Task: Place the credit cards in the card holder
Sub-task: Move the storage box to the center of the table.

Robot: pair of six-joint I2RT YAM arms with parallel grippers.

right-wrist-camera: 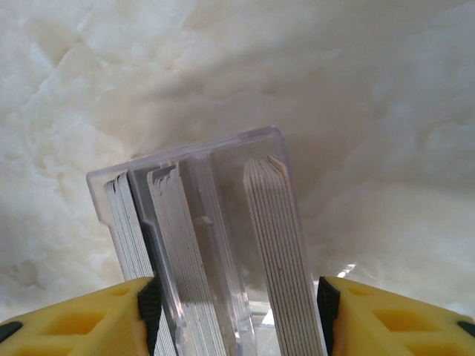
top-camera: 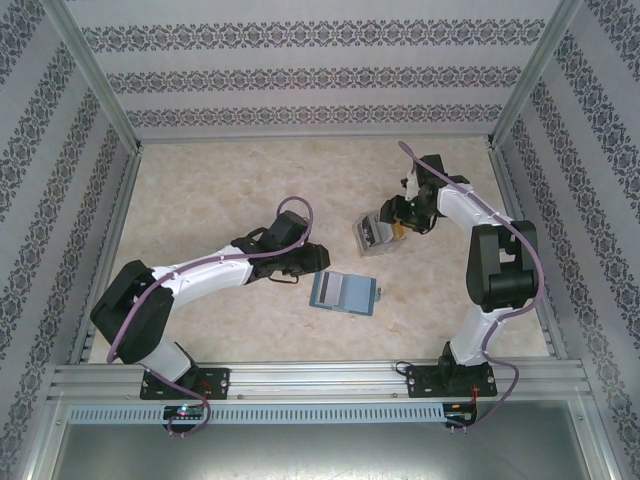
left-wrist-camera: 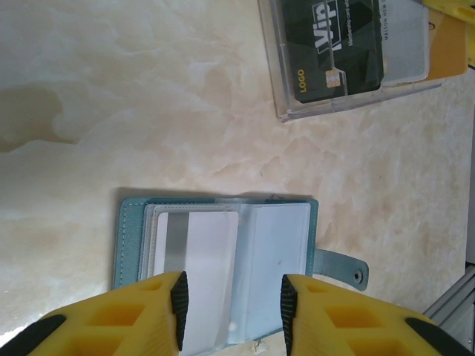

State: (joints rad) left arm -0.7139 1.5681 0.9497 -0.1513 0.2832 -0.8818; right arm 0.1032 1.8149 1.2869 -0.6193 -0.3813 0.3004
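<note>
The teal card holder point(left-wrist-camera: 133, 245) lies open on the table, and a grey credit card point(left-wrist-camera: 197, 267) sits in its left clear pocket. My left gripper point(left-wrist-camera: 233, 311) hovers open well above its far left corner, with nothing held. From above, the card holder point(top-camera: 343, 293) is right of the left gripper point(top-camera: 305, 263). Stacks of credit cards point(right-wrist-camera: 278, 237) stand edge-on in a clear plastic box point(right-wrist-camera: 223, 156). My right gripper point(right-wrist-camera: 237, 308) is open astride that box, pads close beside the stacks. A dark card point(left-wrist-camera: 338, 44) shows through the box.
The clear box point(top-camera: 370, 236) sits mid-table, above and right of the card holder, with the right gripper point(top-camera: 398, 218) at its right side. Patterned walls and metal rails point(top-camera: 320, 375) enclose the marbled table point(top-camera: 220, 190).
</note>
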